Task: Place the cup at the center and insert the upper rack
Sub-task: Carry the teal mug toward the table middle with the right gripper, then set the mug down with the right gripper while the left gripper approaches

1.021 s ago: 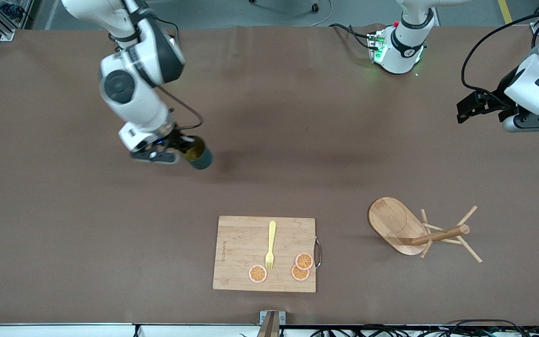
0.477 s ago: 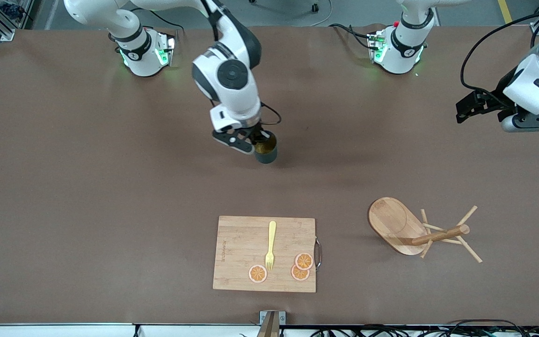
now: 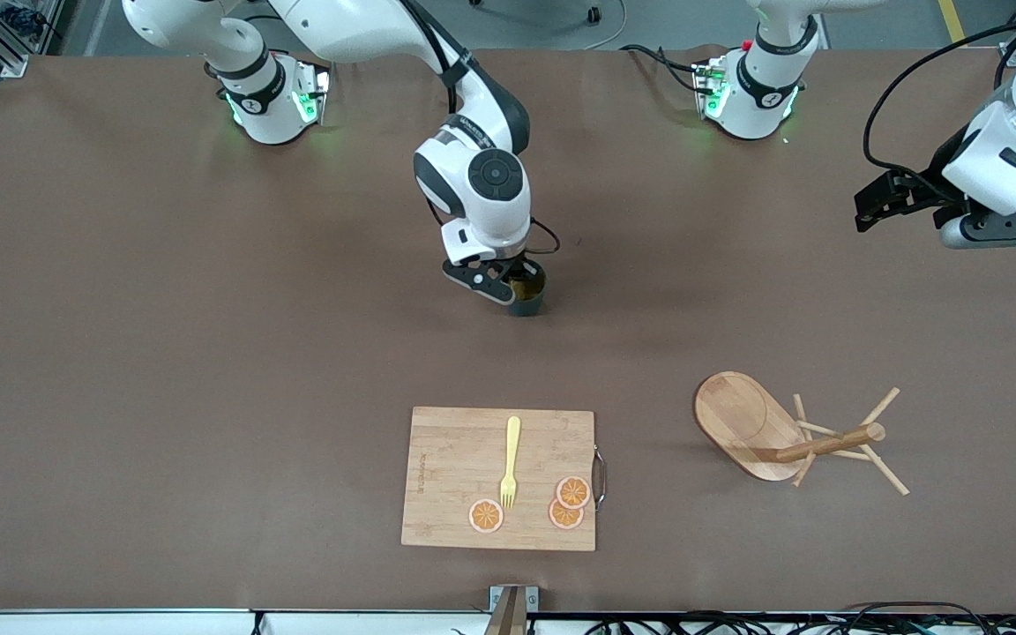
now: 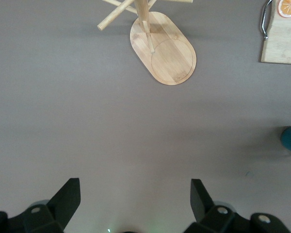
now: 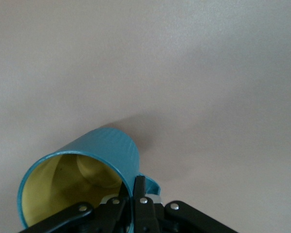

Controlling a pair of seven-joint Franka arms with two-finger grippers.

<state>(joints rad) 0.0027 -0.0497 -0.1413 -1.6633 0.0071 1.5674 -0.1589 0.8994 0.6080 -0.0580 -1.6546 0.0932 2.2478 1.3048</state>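
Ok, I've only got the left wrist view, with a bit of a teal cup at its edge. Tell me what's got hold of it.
Observer: The right claw is shut on the cup over the middle of the table, pinching its rim beside the handle. Your left claw waits open over the left arm's end of the table.
Operator: Give me its tilt.
Observer: In the right wrist view it is tilted, and its yellow inside shows.
Operator: Now list what's on the cutting board.
Observer: The cutting board carries a yellow fork and three orange slices.
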